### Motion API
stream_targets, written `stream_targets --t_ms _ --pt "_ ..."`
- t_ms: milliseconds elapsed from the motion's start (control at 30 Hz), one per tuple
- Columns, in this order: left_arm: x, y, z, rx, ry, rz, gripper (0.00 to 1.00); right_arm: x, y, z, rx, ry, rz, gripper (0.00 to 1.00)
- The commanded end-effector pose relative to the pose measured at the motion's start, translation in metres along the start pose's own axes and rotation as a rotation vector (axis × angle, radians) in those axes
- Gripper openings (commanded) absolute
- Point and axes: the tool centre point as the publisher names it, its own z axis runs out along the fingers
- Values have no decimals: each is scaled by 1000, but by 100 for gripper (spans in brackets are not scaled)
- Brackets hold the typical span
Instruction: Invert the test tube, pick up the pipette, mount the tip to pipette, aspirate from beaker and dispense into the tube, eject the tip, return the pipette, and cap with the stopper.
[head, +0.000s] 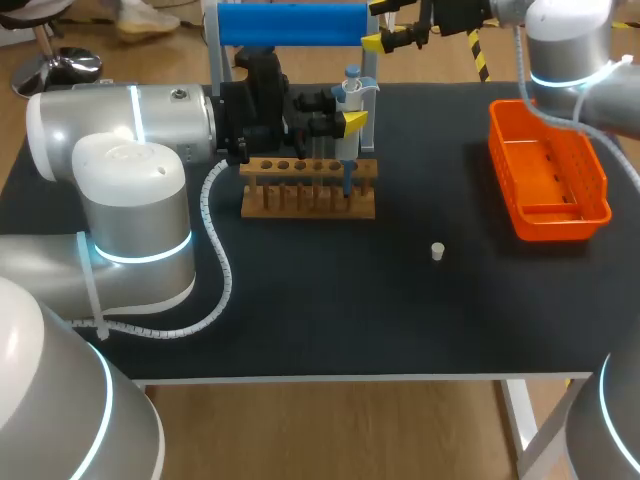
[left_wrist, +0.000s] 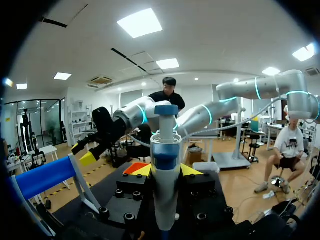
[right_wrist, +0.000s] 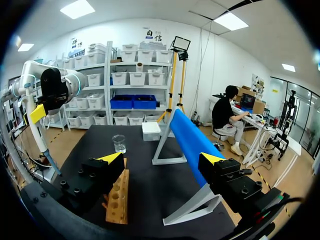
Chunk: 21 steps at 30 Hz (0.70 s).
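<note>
Left gripper (left_wrist: 166, 170) clamps the white-and-blue plastic pipette (head: 352, 95), upright over the brown wooden test tube rack (head: 308, 188), blue tip (head: 347, 180) at the rack's right end. Right gripper (right_wrist: 162, 159) is wide open and empty, behind the rack. Small white stopper (head: 437, 251) lies right of the rack, orange plastic basket (head: 560, 218) further right. Clear glass beaker (right_wrist: 119, 143) stands beyond the rack.

The left gripper (left_wrist: 166, 171) clamps an upright pipette (left_wrist: 165, 145), one yellow tip against each side of its white body, the blue plunger knob on top. Beyond it are an orange basket (left_wrist: 134, 167), a blue-barred stand (left_wrist: 42, 177), and the right gripper (left_wrist: 84, 152) near that stand.
</note>
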Motion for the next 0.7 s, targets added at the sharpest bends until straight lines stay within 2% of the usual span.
stream_targets --t_ms 33,433,700 --pt "1 1 0 4 -2 2 0 -1 0 -2 2 4 0 100" --pt "1 1 0 4 -2 2 0 -1 0 -2 2 4 0 100" --pt "-27 3 -32 -57 -54 8 0 -1 0 -2 2 4 0 100"
